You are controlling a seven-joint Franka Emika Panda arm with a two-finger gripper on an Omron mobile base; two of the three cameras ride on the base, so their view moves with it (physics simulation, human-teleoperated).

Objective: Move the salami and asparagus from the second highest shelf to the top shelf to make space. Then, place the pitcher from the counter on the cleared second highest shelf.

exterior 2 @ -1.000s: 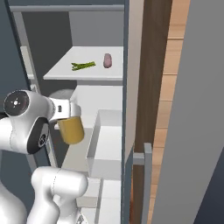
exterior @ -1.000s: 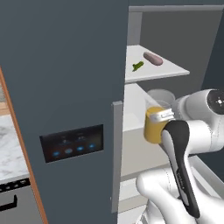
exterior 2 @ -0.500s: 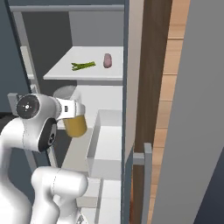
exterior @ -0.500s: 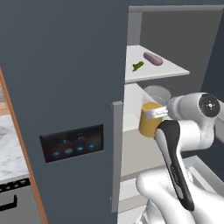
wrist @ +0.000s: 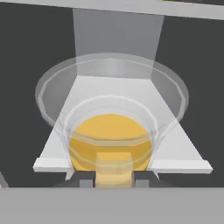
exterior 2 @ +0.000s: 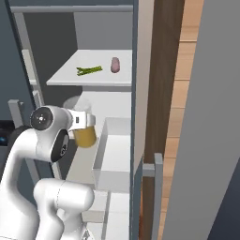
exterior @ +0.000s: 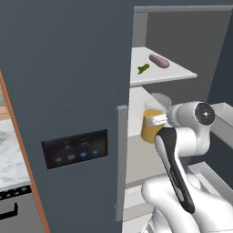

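Gripping pitcher (exterior: 152, 126): mustard-yellow cylinder with clear rim, gripper (exterior 2: 83, 120) fingers clamped on it, below top shelf (exterior: 179, 73).

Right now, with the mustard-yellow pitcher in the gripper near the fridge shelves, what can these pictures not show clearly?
- Gripper: fingertips cut off by the bottom edge in the hand view; the pitcher hides them in both base views.
- Mustard-yellow cylindrical pitcher: its lower part sits behind the arm in the left base view, so whether it touches the white second highest shelf is unclear.
- White marble counter: cut off by the left edge.
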